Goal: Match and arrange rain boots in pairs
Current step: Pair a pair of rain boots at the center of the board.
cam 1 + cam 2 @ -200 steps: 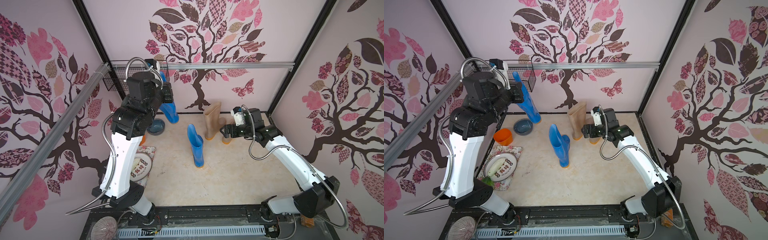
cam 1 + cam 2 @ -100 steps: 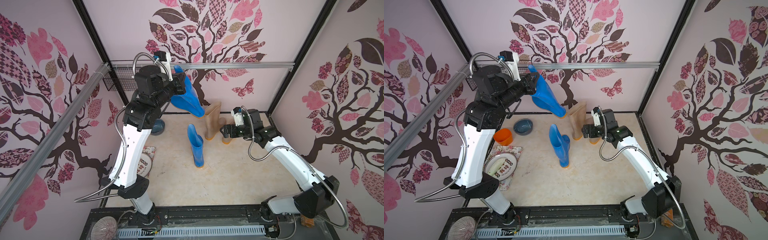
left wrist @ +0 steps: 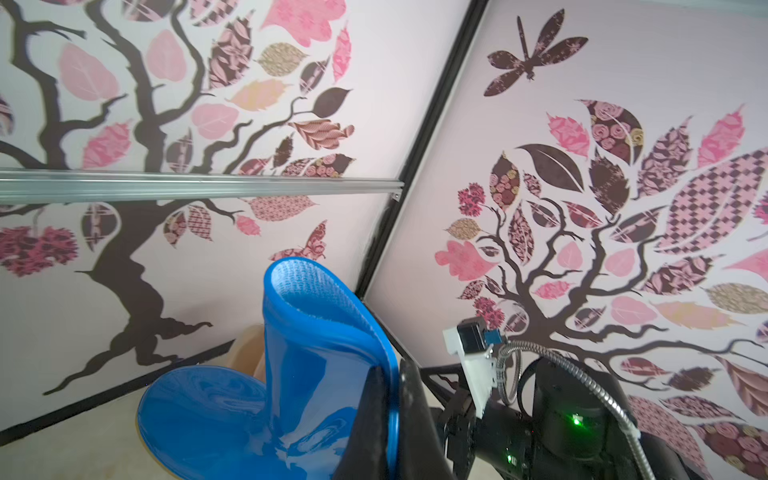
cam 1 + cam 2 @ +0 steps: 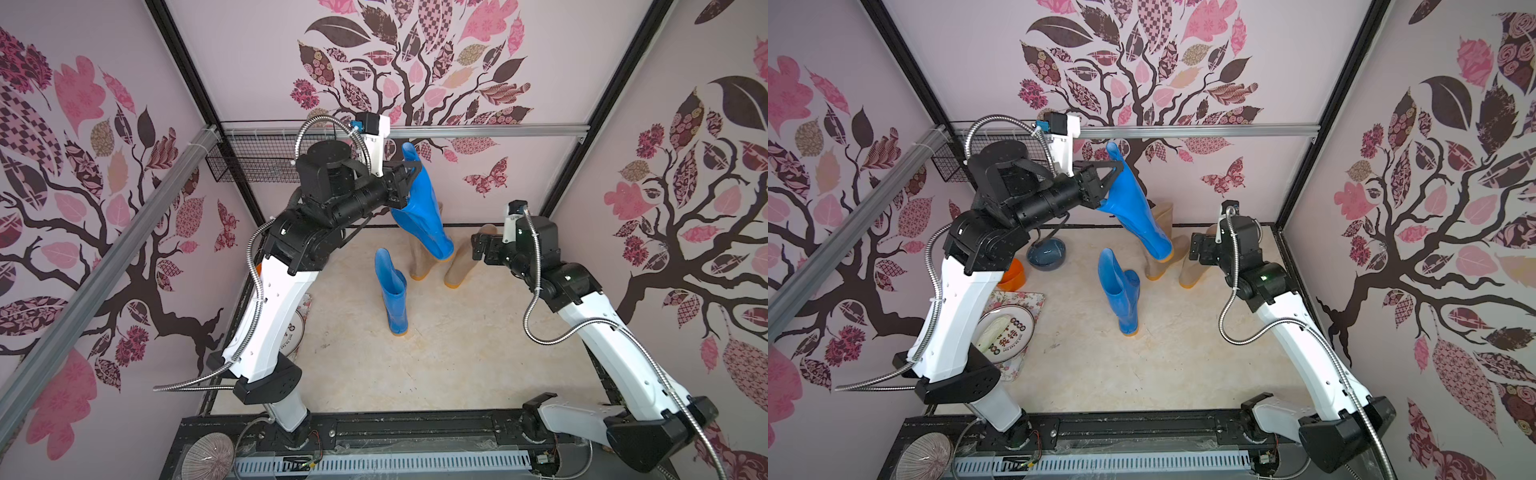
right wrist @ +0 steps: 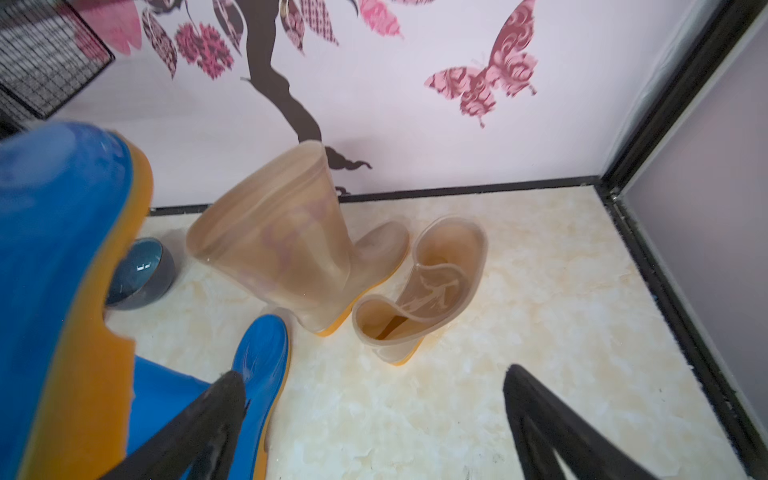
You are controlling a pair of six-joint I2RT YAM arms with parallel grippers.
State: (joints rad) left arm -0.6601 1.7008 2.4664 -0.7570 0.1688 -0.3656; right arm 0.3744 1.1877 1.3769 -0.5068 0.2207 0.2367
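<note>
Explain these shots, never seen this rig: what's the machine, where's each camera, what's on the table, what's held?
Two robot arms with two-finger grippers are mounted at the near edge of a walled table. Both top views come from one overhead camera pair; the other two pictures come from a camera on each wrist. Standing on the table: one blue boot, and near the back wall the left beige boot and the right beige boot, side by side. On the robot's left sit a grey-blue bowl, an orange cup and a plate. The left gripper is shut on the shaft of the second blue boot, held tilted in the air. The right gripper is open and empty, near the beige boots.
</note>
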